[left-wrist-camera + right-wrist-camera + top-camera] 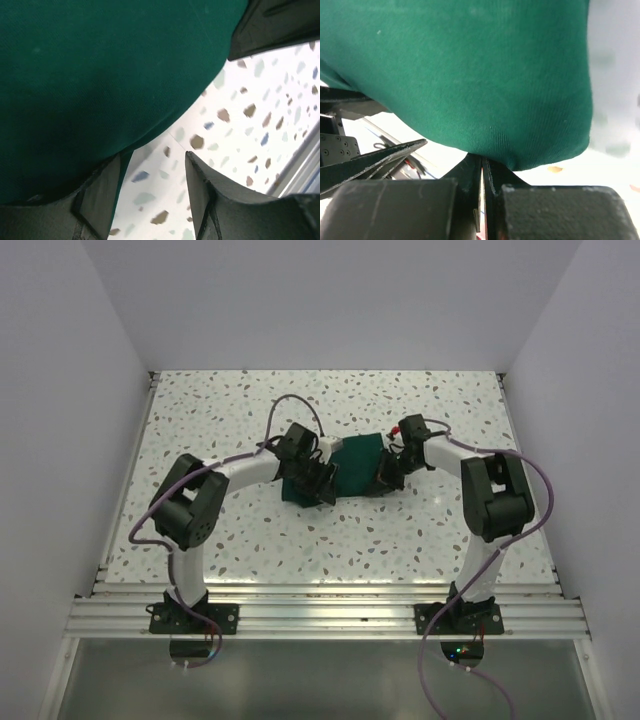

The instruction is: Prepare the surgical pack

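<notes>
The dark green drape (357,462) lies as a small folded bundle in the middle of the speckled table. My left gripper (318,486) is at its near left corner, and my right gripper (388,476) is at its right edge. In the left wrist view the drape (100,75) fills the upper left. The left gripper (152,185) is open, with its left finger (97,200) against the cloth's edge and bare table between the jaws. In the right wrist view the right gripper (482,162) is pinched shut at the drape's (470,70) lower edge. Tray, scissors, forceps and gauze are hidden.
White walls enclose the table (250,540) on the left, back and right. An aluminium rail (330,605) runs along the near edge and carries both arm bases. The left arm's finger (370,160) shows at the left of the right wrist view.
</notes>
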